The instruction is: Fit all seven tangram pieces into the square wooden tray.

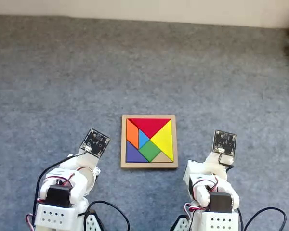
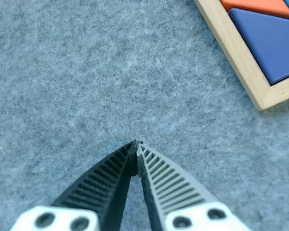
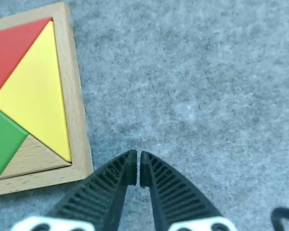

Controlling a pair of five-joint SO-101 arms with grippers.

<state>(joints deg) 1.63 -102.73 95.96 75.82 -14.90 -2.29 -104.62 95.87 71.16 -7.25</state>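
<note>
The square wooden tray is seen lying flat on the grey carpet, in the middle of the table, between the two arms and a little ahead of them. In the high view all seven pieces are found seated inside it, edge to edge. A red triangle is set along the far side, a yellow triangle along the right side and an orange piece along the left side. A small light blue triangle and a green square are placed in the middle. A dark blue triangle is fitted in the near left corner and a wood-coloured triangle in the near right corner.

The near left corner is brought close in the left wrist view, with the rim, the dark blue triangle and a strip of the orange piece. The left gripper is seen there over bare carpet, near that corner but apart from it, its fingers pressed together at the tips with nothing between them.

The near right corner is given by the right wrist view, with the yellow, red, green and wood-coloured pieces level with the rim. The right gripper is held over carpet just beside that corner, clear of the rim, its fingers drawn to a thin slit and nothing gripped.

In the high view the left arm and the right arm are placed at the near edge, one on either side of the tray.
</note>
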